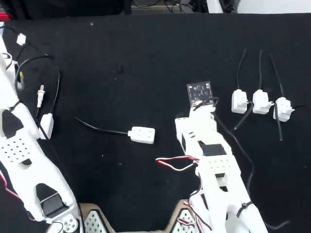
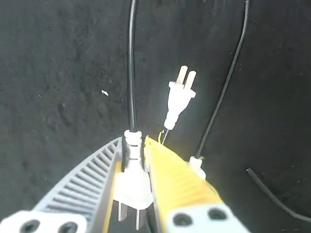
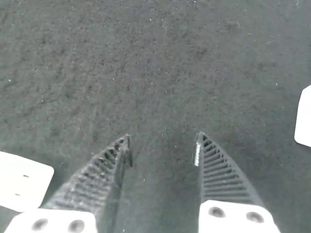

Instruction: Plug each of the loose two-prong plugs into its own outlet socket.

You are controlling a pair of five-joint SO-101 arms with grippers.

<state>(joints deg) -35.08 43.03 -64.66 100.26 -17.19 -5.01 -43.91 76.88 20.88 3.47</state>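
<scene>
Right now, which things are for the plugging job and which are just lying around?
For the job:
held plug, in the left jaws
loose plug
outlet socket
row of three white corded pieces

Just lying about:
small white connector
black table

An outlet socket (image 1: 142, 134) lies mid-table, three corded connectors (image 1: 261, 102) in a row to its right, a loose two-prong plug (image 1: 41, 95) far left.

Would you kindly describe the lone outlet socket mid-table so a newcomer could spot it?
On the black table, look between the left arm and the right arm. The outlet socket is a flat white block lying alone, its black cord trailing toward the left arm; the other three sockets sit in a row.
</scene>
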